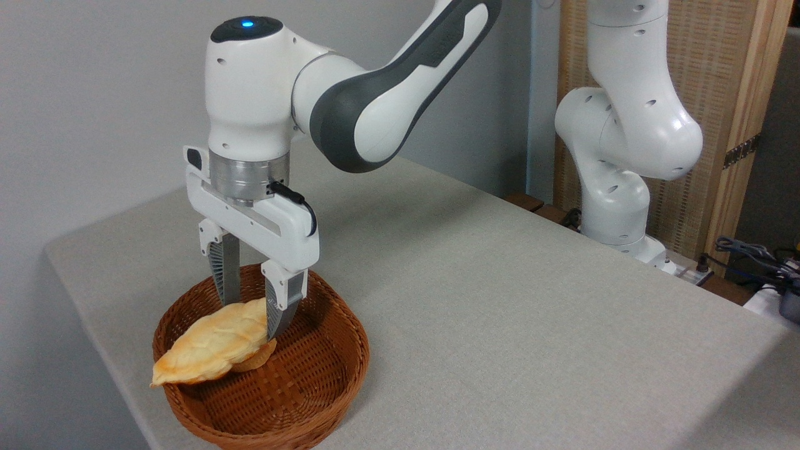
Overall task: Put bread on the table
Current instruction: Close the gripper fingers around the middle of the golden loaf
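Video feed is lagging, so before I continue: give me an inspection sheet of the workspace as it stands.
Surface: table, grey-beige cloth; nothing lies on it but the basket.
Job's things: bread in the wicker basket, its left tip over the rim; not yet on the table.
Clutter: a small round bun under the bread, mostly hidden.
Tool: tool points down into the basket, fingers either side of the bread's right end, open, not gripping it.
Cables: black lead on the tool body; loose cables past the table's right edge.
Surroundings: grey wall, woven screen behind the arm.
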Motion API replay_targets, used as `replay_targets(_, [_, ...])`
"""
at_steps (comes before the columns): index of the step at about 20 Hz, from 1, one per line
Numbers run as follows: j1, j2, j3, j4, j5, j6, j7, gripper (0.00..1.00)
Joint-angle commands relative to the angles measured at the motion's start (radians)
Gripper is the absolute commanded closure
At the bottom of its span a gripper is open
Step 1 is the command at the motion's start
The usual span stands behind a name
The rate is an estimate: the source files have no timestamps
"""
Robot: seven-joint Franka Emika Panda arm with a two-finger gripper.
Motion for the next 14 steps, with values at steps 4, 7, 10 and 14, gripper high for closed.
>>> replay_targets(4, [0.002, 0.002, -0.003, -0.003, 0.003, 0.033, 0.035, 0.00])
replay_targets(7, [0.004, 0.002, -0.003, -0.002, 0.003, 0.033, 0.067, 0.00])
replay_targets(10, [0.007, 0.000, -0.002, -0.002, 0.004, 0.033, 0.076, 0.00])
replay_targets(14, [0.010, -0.003, 0.007, -0.002, 0.001, 0.033, 0.127, 0.00])
